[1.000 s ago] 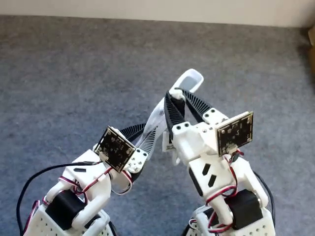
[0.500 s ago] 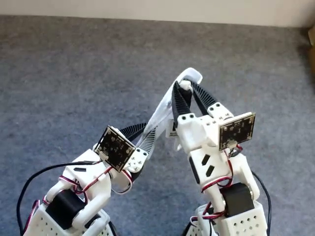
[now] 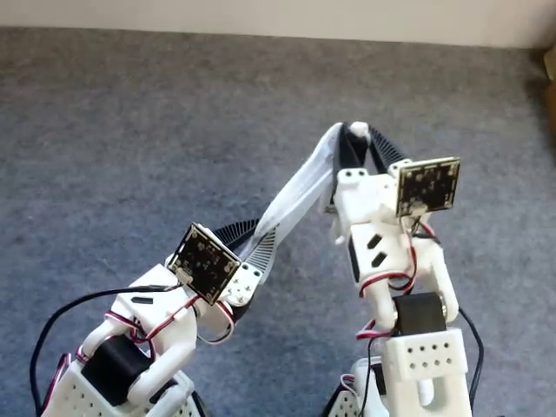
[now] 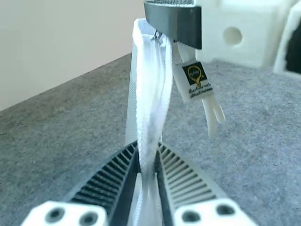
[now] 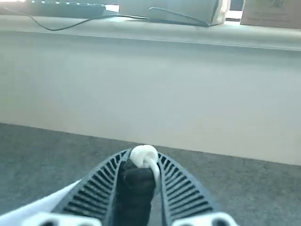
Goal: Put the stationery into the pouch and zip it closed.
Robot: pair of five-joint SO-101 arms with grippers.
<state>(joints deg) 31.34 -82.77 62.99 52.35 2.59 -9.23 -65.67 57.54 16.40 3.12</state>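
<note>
A long white pouch (image 3: 300,191) hangs stretched in the air between both arms. My left gripper (image 3: 261,236) is shut on its near end; the left wrist view has the pouch (image 4: 148,103) rising edge-on from between that gripper's (image 4: 146,148) ribbed black fingers (image 4: 181,174). At the far end my right gripper (image 3: 359,135) is shut on the zipper pull (image 3: 358,130). The right wrist view has that gripper (image 5: 143,154) closed around a white knot (image 5: 143,155) and a dark piece (image 5: 136,183) below it. A small label tag (image 4: 195,82) dangles by the far end.
Grey carpet-like table surface (image 3: 130,130) lies all around. A pale wall (image 5: 150,94) runs along the far edge. A brown object (image 3: 549,61) sits at the far right edge.
My right arm has swung away and to the right, sinking a little, with the zipper pull, drawing the pouch out straighter and longer. The left arm has stayed still.
</note>
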